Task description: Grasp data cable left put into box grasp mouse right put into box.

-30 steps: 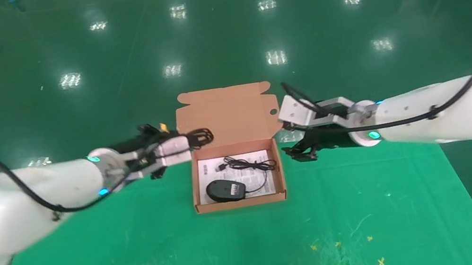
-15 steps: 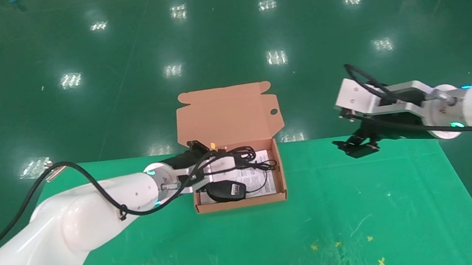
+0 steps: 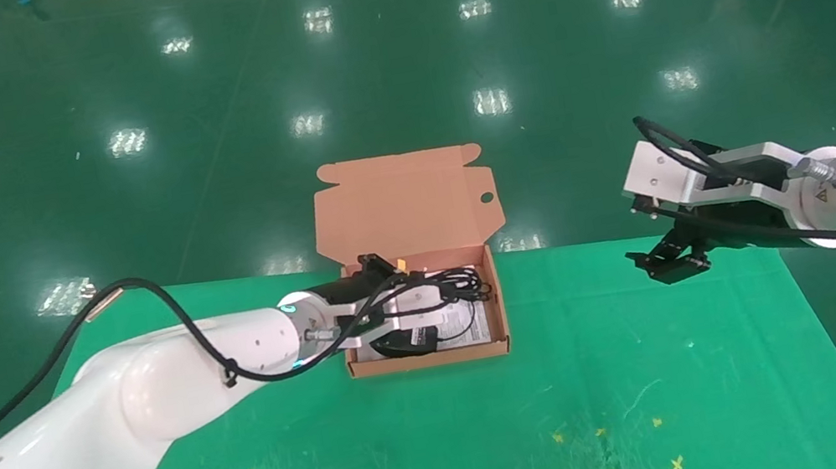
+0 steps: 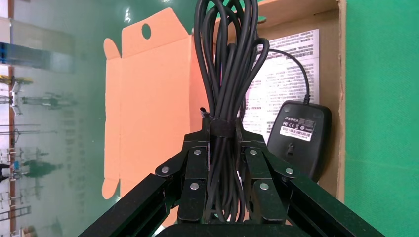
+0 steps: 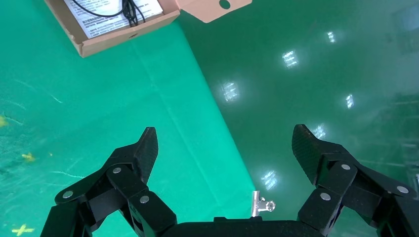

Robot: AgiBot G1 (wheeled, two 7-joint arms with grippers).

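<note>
The left gripper (image 4: 225,173) was clamped on the data cable (image 4: 228,74) at its banded middle, so the long bundle of loops stayed together and projected past the fingertips. The gripper was positioned over the open box (image 3: 499,314), holding the cable above the interior, not yet resting on the floor. The mouse (image 3: 406,342) lay inside the box on the white printed leaflet (image 4: 284,74), near the front wall, its thin cord curling across the leaflet. The flap lid (image 3: 404,203) stood back, leaving the opening clear for insertion from above. The right gripper (image 5: 225,163) hung well apart to the right, over the table edge, fingers spread and empty. Judged remaining step: lower and release the cable beside the mouse.
</note>
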